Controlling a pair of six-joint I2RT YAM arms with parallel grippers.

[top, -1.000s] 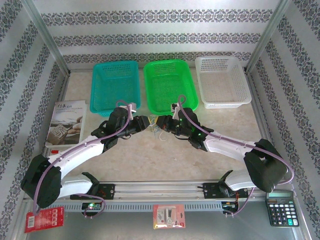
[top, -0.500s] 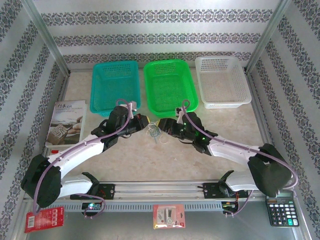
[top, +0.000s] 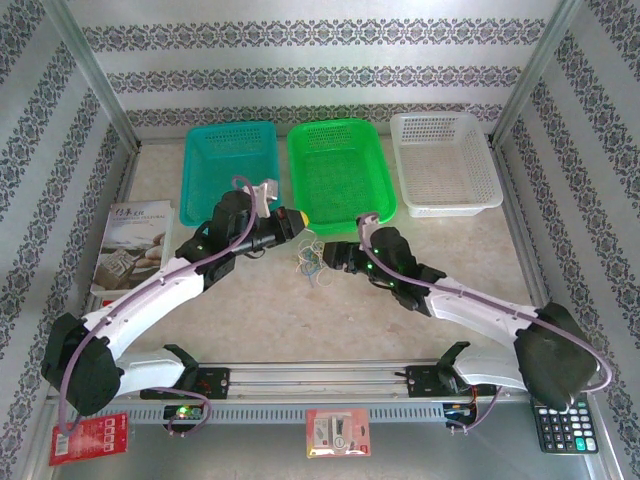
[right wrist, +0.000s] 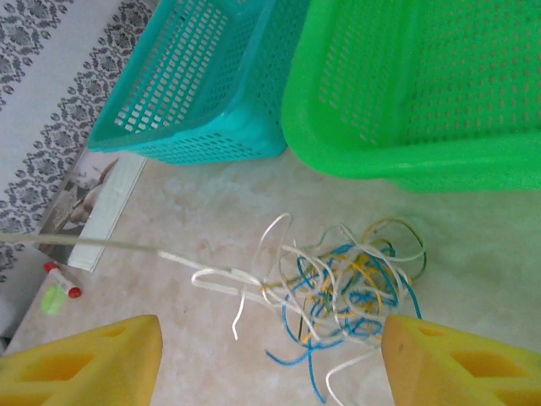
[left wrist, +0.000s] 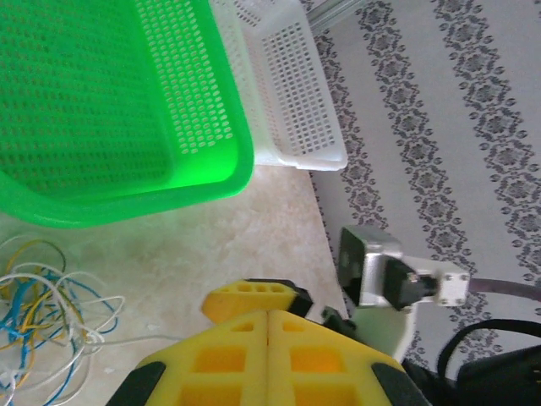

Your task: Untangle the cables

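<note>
Three mesh baskets stand in a row at the far side of the counter (top: 300, 320): a teal basket (top: 232, 127), a green basket (top: 335, 125) and a white basket (top: 440, 118), each showing a bare floor. The cables (top: 312, 262) lie in a loose cream, yellow and blue tangle on the counter just in front of the green basket. The left end effector (left wrist: 269, 315) is closed, its pads pressed together. The right end effector (right wrist: 270, 338) stands wide open by the tangle.

Three empty mesh baskets stand in a row at the far side of the table (top: 260, 310): a teal basket (top: 230, 175) at left, a green basket (top: 338, 170) in the middle and a white basket (top: 442, 160) at right. A book (top: 133, 245) lies at left. Along the near edge lie a red packet (top: 88, 438), a second packet (top: 338, 433) and a calculator (top: 572, 432).
</note>
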